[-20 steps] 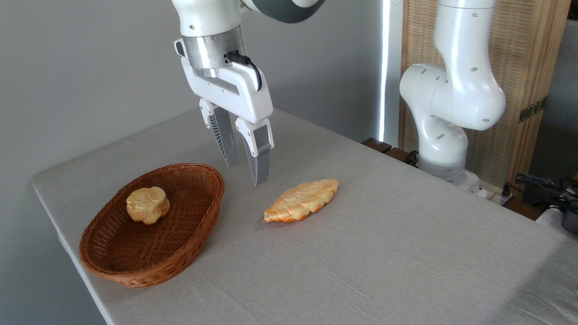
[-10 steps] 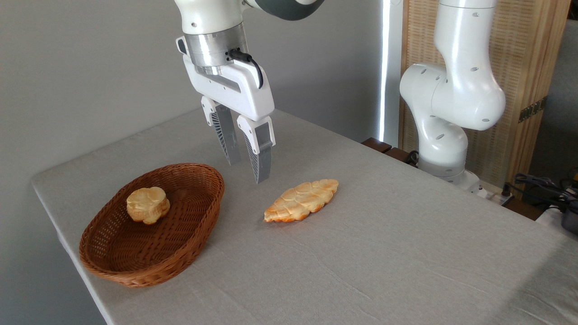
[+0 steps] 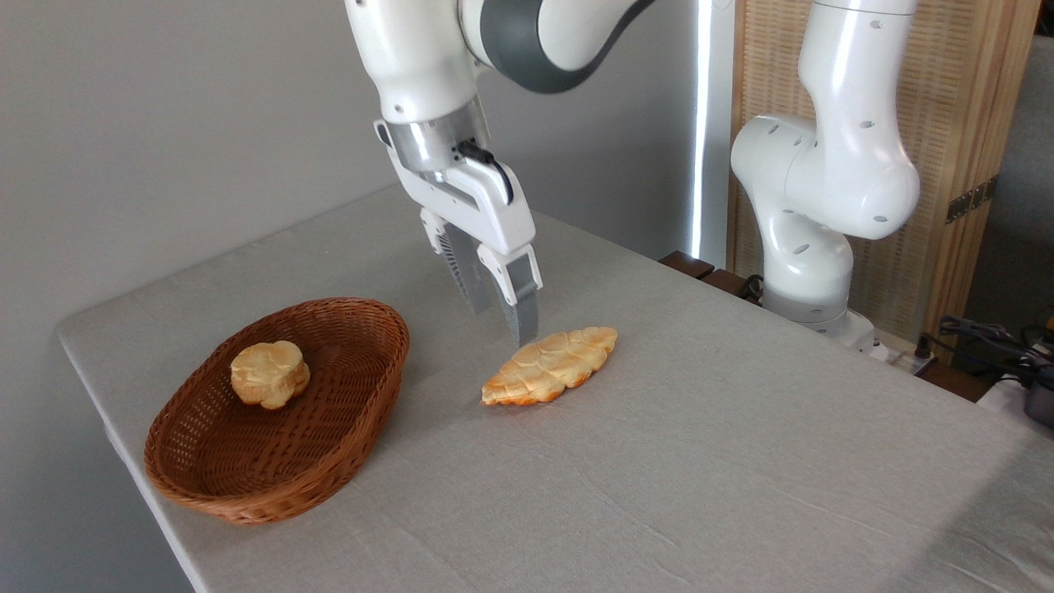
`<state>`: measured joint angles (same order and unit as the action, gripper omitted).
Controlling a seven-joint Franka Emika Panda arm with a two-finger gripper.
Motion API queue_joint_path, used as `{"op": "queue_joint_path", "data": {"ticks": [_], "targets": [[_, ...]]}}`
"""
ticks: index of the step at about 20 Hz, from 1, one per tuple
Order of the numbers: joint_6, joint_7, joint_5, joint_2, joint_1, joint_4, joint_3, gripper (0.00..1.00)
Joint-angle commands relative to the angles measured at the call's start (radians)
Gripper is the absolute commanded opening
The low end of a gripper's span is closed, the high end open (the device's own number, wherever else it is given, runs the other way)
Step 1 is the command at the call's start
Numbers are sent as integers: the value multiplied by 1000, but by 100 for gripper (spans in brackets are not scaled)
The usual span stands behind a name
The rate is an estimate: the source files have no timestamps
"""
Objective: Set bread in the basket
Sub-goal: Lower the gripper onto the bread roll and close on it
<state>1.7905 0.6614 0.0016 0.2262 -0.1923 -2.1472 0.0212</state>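
Fingers point(image 3: 520, 306) show side by side from this angle; the rear one is mostly visible, and the gap between them is wide open, holding nothing. My gripper point(image 3: 502, 317) hangs at the bread's point(image 3: 550, 366) 11 o'clock end; contact cannot be judged. Bread lies on the table point(image 3: 700, 461), at the basket's point(image 3: 206, 486) 3 o'clock, apart. A bun point(image 3: 269, 374) sits inside.

You've got a plain grey wall point(image 3: 165, 123) behind, grey cloth-covered table point(image 3: 700, 461), a bright daylight strip point(image 3: 702, 123) beside a woven wood-framed screen point(image 3: 963, 123) at right, and dark cables point(image 3: 988, 338) far right.
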Motion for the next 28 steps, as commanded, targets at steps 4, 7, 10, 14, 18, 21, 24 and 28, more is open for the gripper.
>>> {"op": "queue_joint_path", "data": {"ticks": [4, 7, 10, 14, 18, 21, 24, 28], "targets": [[179, 18, -11, 62, -18, -203, -6, 100], [181, 18, -9, 61, -18, -209, -6, 100], [182, 35, 4, 61, -16, -211, -7, 100], [182, 40, 15, 56, -13, -212, -9, 100], [182, 41, 17, 51, -12, -212, -9, 100], [187, 40, 40, 33, -10, -212, -9, 100], [199, 40, 49, 16, -10, -212, -9, 100], [219, 38, 49, -8, -13, -212, -7, 100]]}}
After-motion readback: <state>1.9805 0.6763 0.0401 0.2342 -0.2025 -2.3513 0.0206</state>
